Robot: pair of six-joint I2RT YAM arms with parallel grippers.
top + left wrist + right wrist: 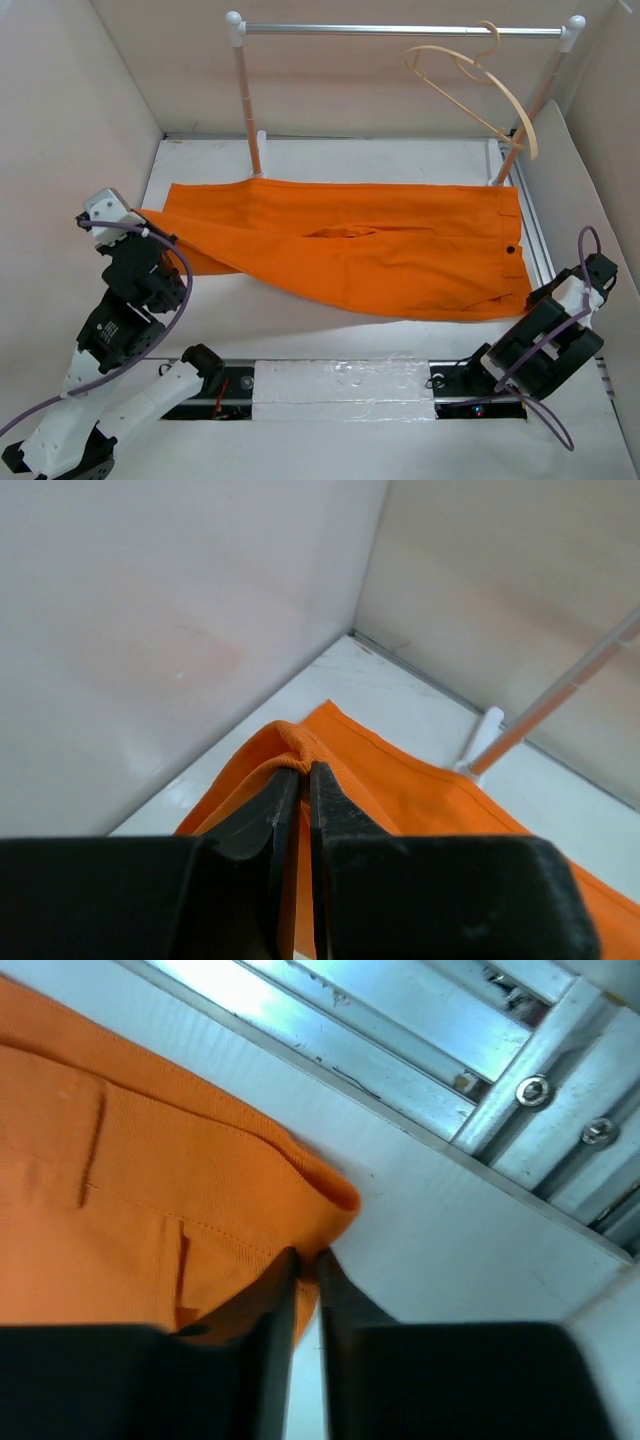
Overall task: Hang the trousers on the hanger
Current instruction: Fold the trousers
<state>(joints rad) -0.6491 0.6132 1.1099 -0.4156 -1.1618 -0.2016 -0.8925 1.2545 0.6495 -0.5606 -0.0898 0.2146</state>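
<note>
Now the left gripper (303, 770) is pinching a leg hem of the trousers (380, 250), the right gripper (308, 1257) is clamping their waistband corner, and the hanger (524, 122) is hanging on the rail (400, 30)

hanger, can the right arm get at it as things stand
Probably not yet: the right pincer is shut on the trousers at a waistband corner, down low, while the hanger hangs on the rail above. Nothing blocks the path.
</note>
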